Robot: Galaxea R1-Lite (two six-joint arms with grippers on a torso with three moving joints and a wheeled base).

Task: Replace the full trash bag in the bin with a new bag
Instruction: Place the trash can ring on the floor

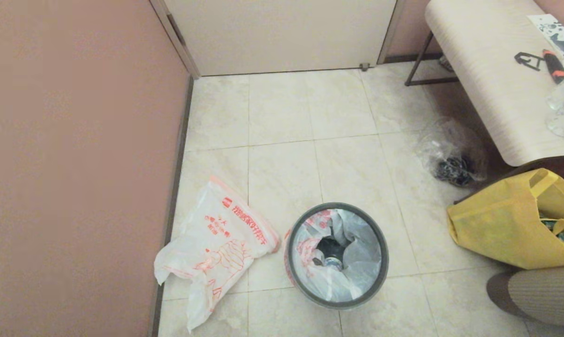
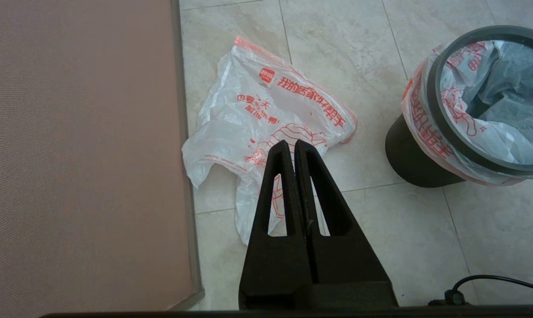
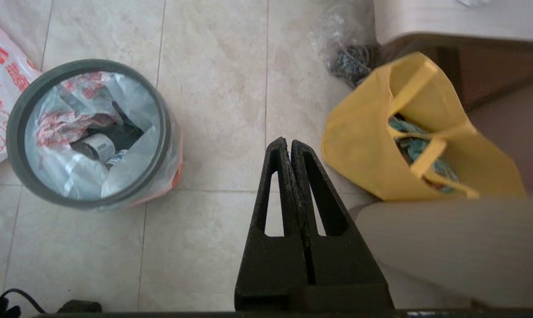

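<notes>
The bin [image 1: 380, 276], small, round and black with a grey ring rim, stands on the tiled floor. The full trash bag [image 1: 352, 271] lines it, its orange-red edge folded over the outside, with cans at the bottom. The new bag [image 1: 216, 243] lies flat and crumpled on the floor left of the bin, near the wall, showing red text and a hand drawing. My left gripper [image 2: 291, 143] hangs shut and empty above the new bag's near end. My right gripper [image 3: 287, 142] is shut and empty over bare tile between the bin [image 3: 23, 110] and the yellow tote. Neither arm shows in the head view.
A pink wall [image 1: 76, 164] runs along the left. A yellow fabric tote [image 1: 506, 229] stands right of the bin, with a clear bag of black cords [image 1: 452, 159] behind it. A pale table [image 1: 492, 70] sits at the back right. A grey leg [image 1: 539, 295] is at the lower right.
</notes>
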